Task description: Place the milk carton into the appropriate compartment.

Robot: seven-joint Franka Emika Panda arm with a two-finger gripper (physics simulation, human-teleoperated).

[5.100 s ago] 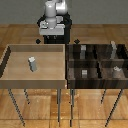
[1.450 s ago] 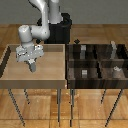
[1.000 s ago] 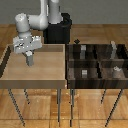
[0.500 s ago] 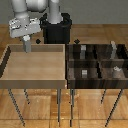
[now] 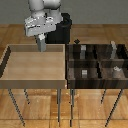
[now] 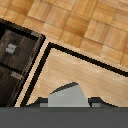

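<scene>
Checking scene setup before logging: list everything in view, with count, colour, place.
tan wooden tray: 1, tan, the exterior view's left, on thin metal legs.
four-cell bin: 1, dark brown, the exterior view's right, beside the tray.
small block: 1, pale grey, near cell next to the tray.
roundish can: 1, pale, near cell at the far right.
taller box: 1, grey, far right cell.
small box: 1, grey, far cell next to the tray.
black pedestal: 1, black, behind the tray.
floor: wood parquet, all around.
milk carton: 1, pale grey, held above the tray's far edge.
arm: 1, white.
gripper: 1, fingers shut on the carton.
</scene>
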